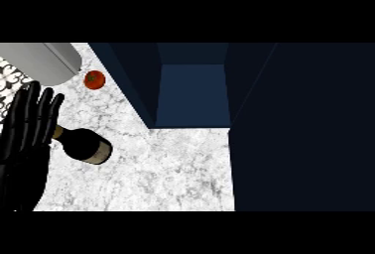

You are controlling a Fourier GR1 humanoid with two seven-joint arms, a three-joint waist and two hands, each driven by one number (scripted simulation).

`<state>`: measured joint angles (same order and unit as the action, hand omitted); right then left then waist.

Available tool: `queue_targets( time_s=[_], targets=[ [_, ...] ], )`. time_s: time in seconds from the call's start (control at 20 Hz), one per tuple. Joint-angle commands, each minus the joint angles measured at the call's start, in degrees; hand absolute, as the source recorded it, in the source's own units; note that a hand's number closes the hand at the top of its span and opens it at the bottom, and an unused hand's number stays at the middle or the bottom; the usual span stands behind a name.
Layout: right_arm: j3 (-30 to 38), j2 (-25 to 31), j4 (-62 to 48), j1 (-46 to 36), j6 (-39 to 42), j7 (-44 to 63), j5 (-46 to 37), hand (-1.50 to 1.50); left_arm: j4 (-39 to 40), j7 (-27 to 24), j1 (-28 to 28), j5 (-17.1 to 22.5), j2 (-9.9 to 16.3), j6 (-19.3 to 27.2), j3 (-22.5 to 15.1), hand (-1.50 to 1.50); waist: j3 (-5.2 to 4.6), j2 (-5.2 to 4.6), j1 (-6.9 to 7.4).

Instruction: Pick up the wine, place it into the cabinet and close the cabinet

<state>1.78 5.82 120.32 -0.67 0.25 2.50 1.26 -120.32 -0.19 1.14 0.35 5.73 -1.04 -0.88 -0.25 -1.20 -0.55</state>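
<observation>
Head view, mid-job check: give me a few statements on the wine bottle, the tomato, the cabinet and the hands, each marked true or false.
1. The dark glass wine bottle is inside the dark blue cabinet. False: it lies on its side on the white marble counter, outside the cabinet.
2. The cabinet is open. True: its inside shows.
3. The small red tomato sits on the counter beyond the bottle. True.
4. The black left hand is curled round the bottle. False: its fingers are straight, at the view's left edge by the bottle's neck.
5. The right hand is pushing the cabinet door. False: no right hand shows.
</observation>
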Motion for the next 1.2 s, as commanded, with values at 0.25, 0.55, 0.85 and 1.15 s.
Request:
queue_targets(
  time_s=[0.25,0.55,0.85,1.15],
  targets=[
    [0.0,2.3,4.1,9.0,8.7,-8.5,4.4,-1.50,6.6,-2.9,-5.6,16.4,5.7,-3.8,18.5,-1.50,0.26,1.27,0.24],
    [-8.3,4.2,13.5,15.7,15.2,7.9,16.9,-1.50,-0.1,17.2,-2.9,28.8,0.4,2.5,15.7,-1.50,0.28,1.74,0.24],
    [-5.6,5.6,23.6,18.5,12.9,15.8,22.8,-1.50,-10.0,29.4,-3.4,35.6,6.0,8.1,21.9,-1.50,0.26,1.44,0.60],
    [-5.7,6.2,26.8,19.7,12.3,17.8,23.4,-1.50,-17.4,36.1,-1.8,37.2,7.5,12.6,23.4,-1.50,0.27,1.47,0.51]
  ],
)
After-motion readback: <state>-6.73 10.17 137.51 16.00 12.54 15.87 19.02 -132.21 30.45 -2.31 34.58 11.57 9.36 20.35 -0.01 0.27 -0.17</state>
